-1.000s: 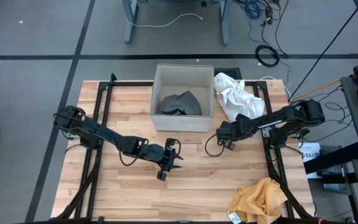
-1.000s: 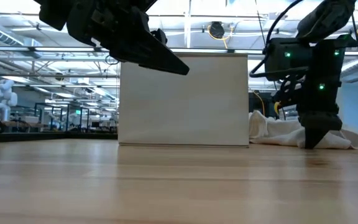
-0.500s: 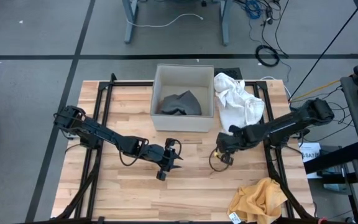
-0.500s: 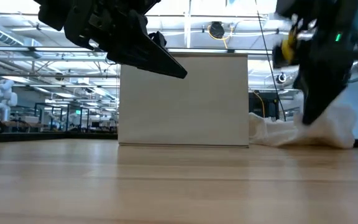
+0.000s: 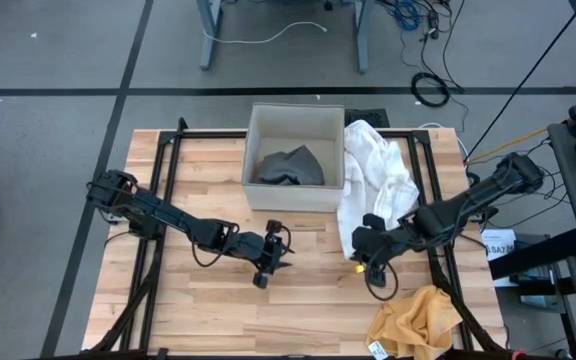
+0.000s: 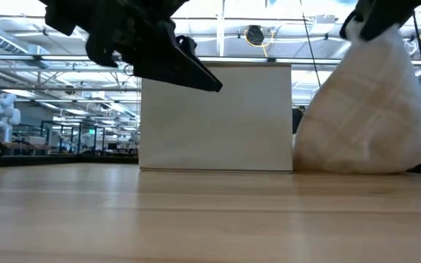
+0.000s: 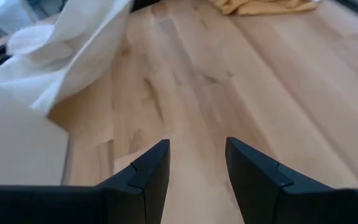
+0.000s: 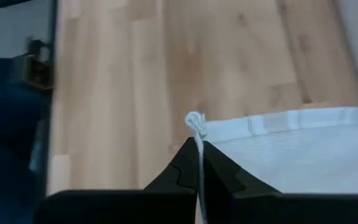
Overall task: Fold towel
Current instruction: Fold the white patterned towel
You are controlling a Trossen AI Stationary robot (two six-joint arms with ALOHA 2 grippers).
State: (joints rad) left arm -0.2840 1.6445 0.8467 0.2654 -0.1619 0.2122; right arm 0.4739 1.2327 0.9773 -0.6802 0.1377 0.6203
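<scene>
**Right gripper has the towel by a thin corner — will it hold?**

The right gripper (image 5: 366, 250) is pinched tight on the hemmed edge of the white towel (image 5: 373, 185), and the right wrist view shows how little cloth it has: just a corner, with a small knot of thread poking out above the fingertips (image 8: 194, 163). That's the first worry. With so slim a bite, the towel's own weight could pull the hem out, and the cloth would drop in a heap.

The towel hangs off that grip near the table's middle right and trails away to the back edge, right beside the white box (image 5: 295, 156). The low view shows it draped like a tent next to the box wall. So its long axis runs front to back, with the gripped end toward the front and the loose end bunched at the back. That's risk 2: the cloth could catch on the box rim or nudge the box as it's dragged.

The left gripper (image 5: 268, 262) hovers above the bare wooden table (image 5: 198, 300), jaws partly apart and holding nothing. The orange cloth (image 5: 414, 318) lies at the front right, close to the right arm, and a low sweep could snag it too.
</scene>
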